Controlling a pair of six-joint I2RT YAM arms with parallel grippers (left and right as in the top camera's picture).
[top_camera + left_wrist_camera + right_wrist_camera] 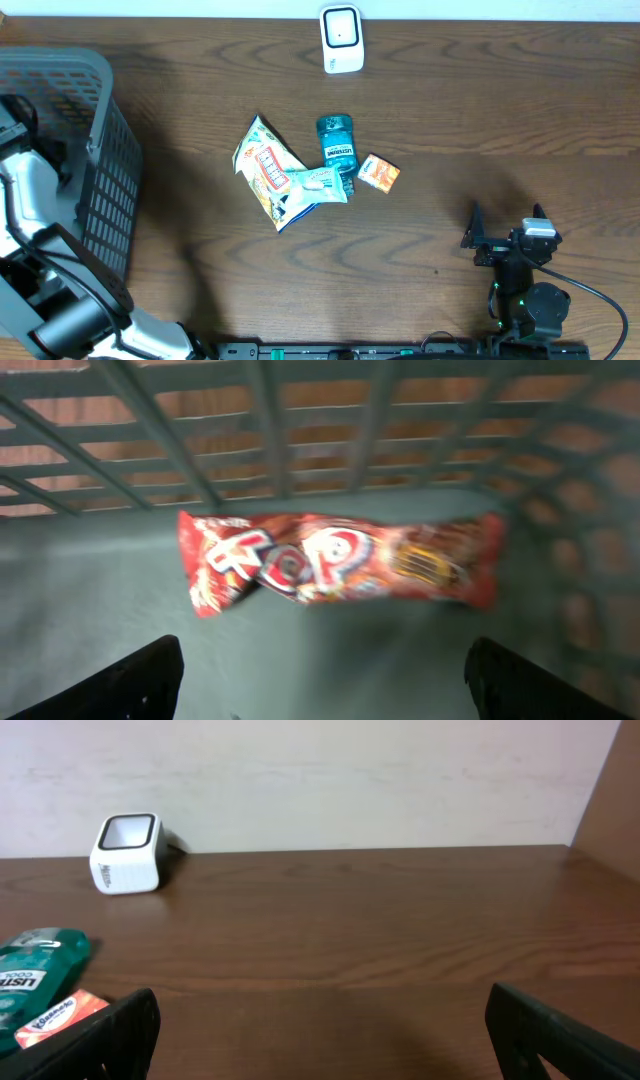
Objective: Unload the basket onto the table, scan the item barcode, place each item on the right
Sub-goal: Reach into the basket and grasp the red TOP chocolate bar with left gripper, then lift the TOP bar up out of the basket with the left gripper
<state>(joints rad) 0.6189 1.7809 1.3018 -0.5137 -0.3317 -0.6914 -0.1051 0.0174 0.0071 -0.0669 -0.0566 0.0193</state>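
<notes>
Inside the basket the left hand hangs wide apart over a red packet lying loose on its floor; the right hand stands open, empty. On the table, the snack bag looks light and crinkly, best pinched at a seam, the mouthwash bottle stiff and heavier, gripped across its body.

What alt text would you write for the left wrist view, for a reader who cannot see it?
A red snack packet lies flat on the grey basket floor, apart from the open left gripper whose dark fingers frame the bottom corners.
</notes>
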